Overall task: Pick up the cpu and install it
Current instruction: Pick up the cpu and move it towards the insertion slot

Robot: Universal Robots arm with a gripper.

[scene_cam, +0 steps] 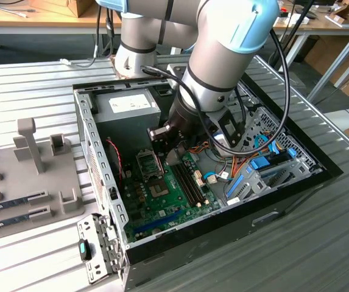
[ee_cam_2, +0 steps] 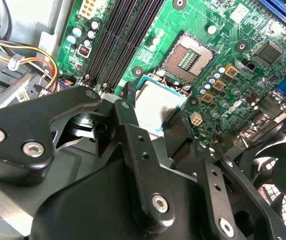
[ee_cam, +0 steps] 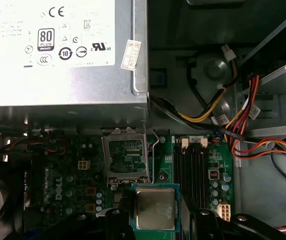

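The flat square silver-topped cpu (ee_cam: 155, 209) is being held clamped between fingers of the black gripper (ee_cam: 157, 220), seemingly needing squaring over the open socket (ee_cam_2: 188, 54).

In the first wrist view a white label (ee_cam: 53, 35) with rows of round approval marks lies on the grey power supply (ee_cam: 58, 85), and a small printed sticker (ee_cam: 131, 55) sits at its edge. White lettering is printed on the green board (ee_cam: 58, 187) near it.

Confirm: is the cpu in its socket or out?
Out. The gripper holds the cpu clear of the socket, whose contacts lie bare in the second wrist view.
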